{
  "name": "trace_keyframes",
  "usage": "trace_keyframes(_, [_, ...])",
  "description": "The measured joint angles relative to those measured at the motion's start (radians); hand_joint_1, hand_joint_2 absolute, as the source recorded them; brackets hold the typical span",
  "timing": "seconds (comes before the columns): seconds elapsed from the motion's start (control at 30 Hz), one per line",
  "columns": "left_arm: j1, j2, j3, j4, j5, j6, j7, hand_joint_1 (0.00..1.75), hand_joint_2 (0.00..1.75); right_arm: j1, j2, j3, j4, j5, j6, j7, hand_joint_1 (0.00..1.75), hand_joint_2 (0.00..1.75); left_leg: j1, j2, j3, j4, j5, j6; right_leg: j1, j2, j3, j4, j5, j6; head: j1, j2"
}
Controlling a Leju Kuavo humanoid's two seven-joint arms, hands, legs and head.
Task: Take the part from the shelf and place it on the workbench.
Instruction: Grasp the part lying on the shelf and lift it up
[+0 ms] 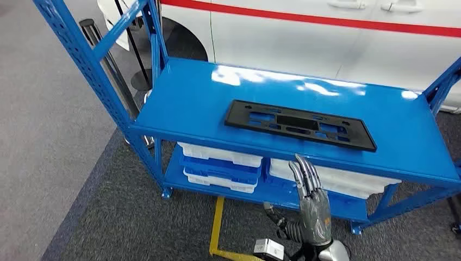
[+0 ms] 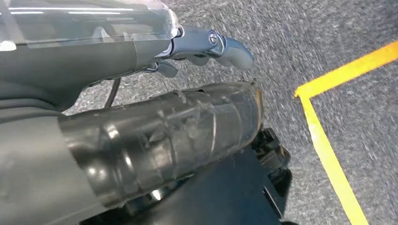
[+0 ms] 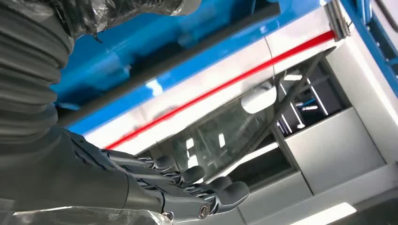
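The right hand (image 1: 312, 209) is raised in front of the shelf (image 1: 179, 103), fingers extended and apart, holding nothing. The part (image 1: 300, 124), a flat black plate, lies on the top deck beyond the fingertips, long axis parallel to the front edge. The left hand (image 2: 206, 47) hangs over floor, fingers open, empty.

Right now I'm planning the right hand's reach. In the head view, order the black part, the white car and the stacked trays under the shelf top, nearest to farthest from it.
From the right hand:
1. Stacked trays, lower shelf, just behind and left of the hand.
2. Black part, on the shelf top, above the hand.
3. White car, behind the shelf.
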Motion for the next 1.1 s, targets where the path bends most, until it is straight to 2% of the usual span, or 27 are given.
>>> trace_keyframes(0.07, [-0.001,0.0,0.0,0.0,0.0,0.0,-0.001,0.0,0.0,0.002,-0.004,-0.007,-0.002,0.002,-0.001,0.001,0.0,1.75,0.0,0.0,0.009,-0.002,-0.006,0.004,0.0,0.0,-0.044,0.069,-0.025,0.002,0.0,0.0])
trace_keyframes(0.13, [-0.003,0.0,0.0,0.0,0.001,0.0,-0.003,0.0,0.0,0.01,-0.011,-0.019,-0.005,0.006,-0.004,0.003,0.0,1.75,-0.002,0.0,0.025,-0.004,-0.02,0.008,0.0,0.0,-0.133,0.194,-0.065,0.007,0.0,0.0])
trace_keyframes(0.17, [-0.002,0.0,0.0,0.0,0.002,0.0,-0.004,0.0,0.0,0.016,-0.013,-0.024,-0.006,0.008,-0.004,0.004,0.0,1.75,-0.003,-0.001,0.035,-0.004,-0.029,0.008,0.0,0.0,-0.171,0.233,-0.07,0.008,0.0,0.0])
trace_keyframes(0.2, [-0.001,0.0,0.0,0.0,0.002,0.0,-0.004,0.0,0.0,0.022,-0.016,-0.028,-0.008,0.011,-0.005,0.005,0.0,1.75,-0.003,-0.002,0.048,-0.004,-0.038,0.007,0.0,0.0,-0.19,0.235,-0.054,0.007,0.0,0.0])
trace_keyframes(0.23, [0.0,0.0,0.0,0.0,0.002,0.0,-0.005,0.0,0.0,0.026,-0.018,-0.033,-0.01,0.013,-0.006,0.006,0.0,1.75,-0.004,-0.003,0.063,-0.004,-0.049,0.006,0.001,0.0,-0.193,0.203,-0.018,0.005,0.0,0.0])
trace_keyframes(0.3, [0.001,-0.001,0.0,0.001,0.003,0.0,-0.005,0.0,0.0,0.031,-0.023,-0.042,-0.015,0.015,-0.008,0.007,0.0,1.75,-0.004,-0.003,0.094,-0.005,-0.072,0.003,0.006,-0.002,-0.168,0.081,0.079,-0.006,0.0,0.0])
trace_keyframes(0.33, [0.0,-0.003,0.0,0.002,0.003,0.0,-0.005,0.0,0.0,0.033,-0.025,-0.045,-0.017,0.015,-0.009,0.007,0.0,1.75,-0.005,-0.004,0.104,-0.007,-0.082,-0.001,0.011,-0.004,-0.157,0.029,0.108,-0.012,0.001,0.0])
trace_keyframes(0.37, [-0.001,-0.004,0.0,0.003,0.003,0.0,-0.006,0.0,0.0,0.035,-0.027,-0.047,-0.019,0.015,-0.011,0.008,0.0,1.75,-0.005,-0.004,0.109,-0.01,-0.089,-0.007,0.016,-0.005,-0.15,-0.001,0.126,-0.018,0.0,0.0])
trace_keyframes(0.43, [-0.004,-0.005,0.0,0.004,0.003,0.0,-0.006,0.0,0.0,0.038,-0.029,-0.05,-0.025,0.016,-0.013,0.008,0.0,1.75,-0.006,-0.004,0.119,-0.015,-0.094,-0.018,0.02,-0.005,-0.145,-0.019,0.122,-0.028,0.0,0.0])
trace_keyframes(0.5, [-0.005,-0.004,0.0,0.004,0.003,0.0,-0.006,0.0,0.0,0.04,-0.03,-0.054,-0.03,0.016,-0.014,0.008,0.0,1.75,-0.006,-0.003,0.12,0.008,-0.092,-0.027,0.015,-0.002,-0.122,-0.034,0.119,-0.037,0.0,0.0])
trace_keyframes(0.53, [-0.005,-0.004,0.0,0.004,0.003,0.0,-0.006,0.0,0.0,0.041,-0.03,-0.055,-0.031,0.016,-0.014,0.008,0.0,1.75,-0.006,-0.003,0.102,0.046,-0.094,-0.031,0.012,-0.001,-0.107,-0.042,0.115,-0.043,-0.001,0.0])
trace_keyframes(0.57, [-0.006,-0.004,0.0,0.004,0.003,0.0,-0.006,0.0,0.0,0.041,-0.03,-0.056,-0.032,0.017,-0.014,0.008,0.0,1.75,-0.005,-0.002,0.071,0.103,-0.104,-0.034,0.01,-0.001,-0.092,-0.049,0.109,-0.046,-0.001,0.0])
trace_keyframes(0.63, [-0.006,-0.004,0.0,0.005,0.003,0.0,-0.006,0.0,0.0,0.042,-0.03,-0.057,-0.033,0.019,-0.015,0.008,0.0,1.75,-0.003,-0.002,-0.012,0.225,-0.148,-0.04,0.01,-0.002,-0.07,-0.052,0.092,-0.05,-0.002,0.0])
trace_keyframes(0.67, [-0.004,-0.004,0.001,0.005,0.004,0.0,-0.006,0.0,0.0,0.044,-0.03,-0.058,-0.033,0.02,-0.015,0.008,0.0,1.75,-0.002,-0.002,-0.048,0.26,-0.169,-0.043,0.01,-0.001,-0.059,-0.052,0.082,-0.05,-0.002,0.0])
trace_keyframes(0.7, [-0.002,-0.004,0.001,0.005,0.004,0.0,-0.006,0.0,0.0,0.045,-0.03,-0.059,-0.033,0.022,-0.014,0.009,0.0,1.75,-0.001,-0.002,-0.071,0.267,-0.175,-0.045,0.009,0.0,-0.045,-0.052,0.072,-0.05,-0.002,0.0])
trace_keyframes(0.73, [-0.001,-0.003,0.001,0.005,0.004,0.0,-0.006,0.0,0.0,0.047,-0.03,-0.061,-0.033,0.025,-0.014,0.01,0.0,1.75,0.0,-0.002,-0.081,0.244,-0.158,-0.047,0.009,0.002,-0.03,-0.052,0.061,-0.049,-0.002,0.0])
trace_keyframes(0.77, [0.001,-0.003,0.001,0.005,0.004,0.0,-0.006,0.0,0.0,0.048,-0.03,-0.061,-0.033,0.029,-0.012,0.012,0.0,1.75,0.001,-0.002,-0.078,0.194,-0.116,-0.046,0.009,0.003,-0.013,-0.052,0.049,-0.046,-0.002,0.0])
trace_keyframes(0.8, [0.002,-0.003,0.001,0.005,0.004,0.0,-0.006,0.0,0.0,0.049,-0.03,-0.062,-0.033,0.033,-0.011,0.015,0.0,1.75,0.003,-0.002,-0.07,0.133,-0.058,-0.045,0.009,0.003,-0.001,-0.052,0.037,-0.043,-0.001,0.0])
trace_keyframes(0.87, [0.002,-0.002,0.001,0.006,0.003,0.0,-0.005,0.0,0.0,0.051,-0.031,-0.064,-0.033,0.043,-0.002,0.023,0.0,1.75,0.0,-0.001,-0.06,0.047,0.011,-0.036,0.01,0.004,0.013,-0.05,0.016,-0.032,-0.001,0.0])
trace_keyframes(0.9, [0.001,-0.002,0.001,0.006,0.002,0.0,-0.005,0.0,0.0,0.052,-0.031,-0.065,-0.033,0.047,0.002,0.025,0.0,1.75,-0.003,-0.001,-0.06,0.032,0.022,-0.028,0.01,0.005,0.015,-0.049,0.01,-0.026,0.0,0.0])
trace_keyframes(0.93, [0.0,-0.002,0.002,0.006,0.001,0.0,-0.005,0.0,0.0,0.053,-0.032,-0.066,-0.033,0.052,0.006,0.028,0.0,1.75,-0.007,-0.001,-0.058,0.028,0.015,-0.021,0.01,0.005,0.02,-0.049,0.007,-0.02,0.0,0.0])
trace_keyframes(1.0, [0.001,-0.001,0.002,0.006,0.001,0.0,-0.005,0.0,0.0,0.054,-0.036,-0.069,-0.033,0.06,0.011,0.03,0.0,1.75,-0.006,-0.001,-0.042,0.018,0.02,-0.006,0.008,0.005,0.023,-0.041,0.002,-0.01,0.0,0.0])
trace_keyframes(1.03, [0.001,-0.001,0.002,0.006,0.0,0.001,-0.005,0.0,0.0,0.053,-0.038,-0.07,-0.033,0.063,0.015,0.032,0.0,1.75,-0.004,-0.001,-0.031,0.013,0.018,0.0,0.007,0.003,0.011,-0.014,-0.003,-0.007,0.0,0.0])
trace_keyframes(1.07, [0.0,-0.001,0.002,0.006,0.0,0.001,-0.005,0.0,0.0,0.053,-0.041,-0.071,-0.033,0.067,0.022,0.035,0.0,1.75,-0.003,-0.002,-0.021,0.008,0.015,0.004,0.005,0.002,-0.016,0.034,-0.013,-0.003,0.001,0.0])
trace_keyframes(1.1, [-0.002,-0.001,0.002,0.006,0.0,0.003,-0.006,0.0,0.0,0.053,-0.044,-0.071,-0.032,0.071,0.029,0.038,0.0,1.75,-0.003,-0.002,-0.012,0.006,0.009,0.008,0.004,0.001,-0.055,0.099,-0.029,0.0,0.001,0.0])
